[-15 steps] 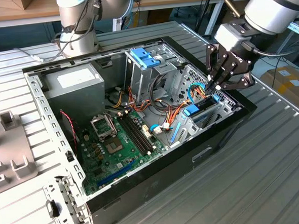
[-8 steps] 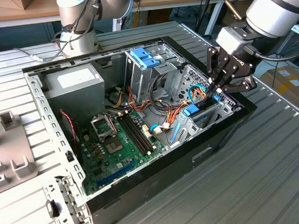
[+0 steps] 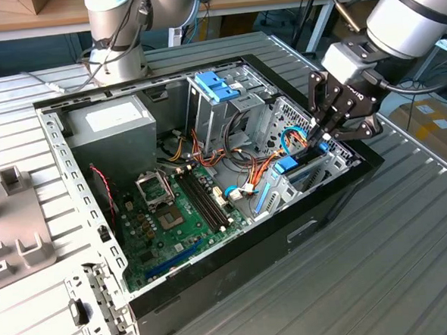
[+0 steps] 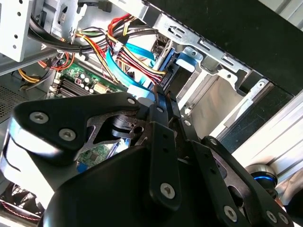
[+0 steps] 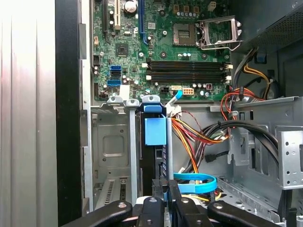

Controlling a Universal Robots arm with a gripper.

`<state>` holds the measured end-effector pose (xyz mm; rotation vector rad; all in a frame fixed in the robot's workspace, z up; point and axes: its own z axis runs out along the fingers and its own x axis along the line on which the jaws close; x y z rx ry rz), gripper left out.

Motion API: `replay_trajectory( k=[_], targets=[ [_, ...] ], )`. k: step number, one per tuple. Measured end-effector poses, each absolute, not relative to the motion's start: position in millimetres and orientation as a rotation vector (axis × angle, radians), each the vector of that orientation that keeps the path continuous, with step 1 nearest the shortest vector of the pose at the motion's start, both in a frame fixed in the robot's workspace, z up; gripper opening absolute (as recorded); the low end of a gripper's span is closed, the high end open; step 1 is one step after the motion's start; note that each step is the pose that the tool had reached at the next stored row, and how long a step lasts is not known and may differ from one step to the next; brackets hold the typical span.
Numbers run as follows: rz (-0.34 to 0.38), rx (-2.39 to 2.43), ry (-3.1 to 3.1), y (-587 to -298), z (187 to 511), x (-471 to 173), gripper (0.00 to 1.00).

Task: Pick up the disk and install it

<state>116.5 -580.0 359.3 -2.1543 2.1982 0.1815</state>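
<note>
Install step: the gripper [image 5: 163, 196] has its jaws clenched on the disk [image 5: 155, 131] (blue tab up), standing edgewise in the drive cage [image 5: 110, 156]; seating it needs a straight push.

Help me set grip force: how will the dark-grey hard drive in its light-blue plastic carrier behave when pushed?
Probably stiff: the dark-grey hard drive in its light-blue plastic carrier stands straight in the metal cage. Likely slides, not tips, between cage walls. Plastic may flex under the gripper.

Open PC case [image 3: 216, 289] flat on the bench, green motherboard [image 3: 173, 216] inside, grey PSU [image 3: 115, 125] in its corner, orange-yellow cables [image 5: 189, 137] bundled midway.
</note>
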Motion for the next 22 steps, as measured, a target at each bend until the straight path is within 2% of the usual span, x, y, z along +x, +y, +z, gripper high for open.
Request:
replay_trajectory(
  k=[22],
  targets=[
    [0.183, -2.154, 2.197, -580.5, 355.4, 103.4, 0.16]
  ],
)
